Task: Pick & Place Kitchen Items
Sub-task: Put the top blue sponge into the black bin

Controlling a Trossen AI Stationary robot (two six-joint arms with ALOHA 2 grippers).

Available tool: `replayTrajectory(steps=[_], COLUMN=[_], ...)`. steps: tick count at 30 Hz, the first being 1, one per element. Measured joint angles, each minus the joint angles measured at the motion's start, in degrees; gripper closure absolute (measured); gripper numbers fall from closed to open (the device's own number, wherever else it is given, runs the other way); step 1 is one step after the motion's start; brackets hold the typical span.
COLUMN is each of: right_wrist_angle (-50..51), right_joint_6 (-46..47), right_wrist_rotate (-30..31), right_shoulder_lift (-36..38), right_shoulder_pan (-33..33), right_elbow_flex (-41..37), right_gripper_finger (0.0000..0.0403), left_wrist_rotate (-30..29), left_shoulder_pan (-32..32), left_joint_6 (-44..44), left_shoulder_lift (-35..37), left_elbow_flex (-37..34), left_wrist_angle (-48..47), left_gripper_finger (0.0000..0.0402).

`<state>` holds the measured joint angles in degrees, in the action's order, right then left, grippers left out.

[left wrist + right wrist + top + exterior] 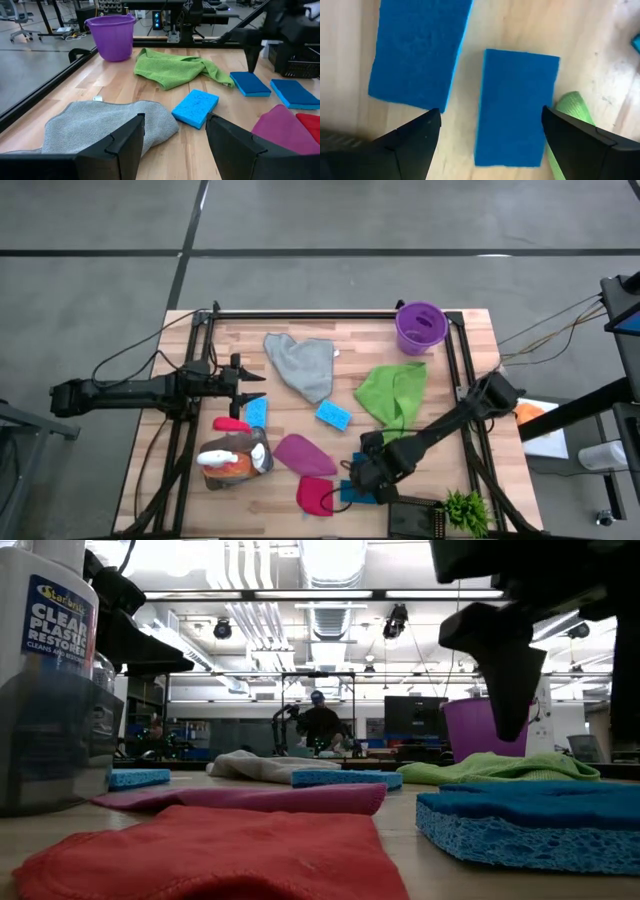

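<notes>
High view: one wooden table (300,330); the purple bucket (420,328) at its far right corner serves as landmark. Cloths, four: grey cloth (303,364) left of the bucket, green cloth (394,393) just in front of it, magenta cloth (303,453) and red cloth (314,495) farther toward the near edge. Blue sponges, four: two mid-table (333,415) (257,412), two together (516,107) (417,50) under the right gripper (352,480), near edge, well away from the bucket. That gripper is released, jaws wide, above the pair. Spray bottles (232,461) lie at the near left. Left gripper (250,384), far left of the bucket, spread, holding nothing.
</notes>
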<state>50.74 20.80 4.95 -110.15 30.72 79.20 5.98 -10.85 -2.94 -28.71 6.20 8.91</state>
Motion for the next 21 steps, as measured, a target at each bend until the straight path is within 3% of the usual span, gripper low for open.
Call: replayTrajectory(steps=[7,10,14,21], right_wrist_angle=[1.32,2.3,3.22,5.38], right_joint_6=[1.8,2.43,2.8,4.24], right_wrist_rotate=[2.29,3.35,4.63,8.29], right_shoulder_lift=[-5.99,-7.14,-7.56,-6.99], right_shoulder_pan=[1.03,1.03,1.14,1.11], right_elbow_flex=[1.24,1.46,1.52,1.62], right_gripper_finger=[0.0062,0.0082,0.0144,0.0296], left_wrist_rotate=[0.0,-0.01,-0.01,-0.01], left_shoulder_pan=[-0.02,-0.02,-0.02,-0.02], left_joint_6=[0.02,0.02,0.02,0.04], left_shoulder_lift=[0.0,0.0,0.0,0.0], left_elbow_flex=[0.0,0.0,0.0,0.0], left_wrist_angle=[-0.02,-0.04,-0.17,-0.2], left_gripper_finger=[0.0187,0.0187,0.0187,0.0187])
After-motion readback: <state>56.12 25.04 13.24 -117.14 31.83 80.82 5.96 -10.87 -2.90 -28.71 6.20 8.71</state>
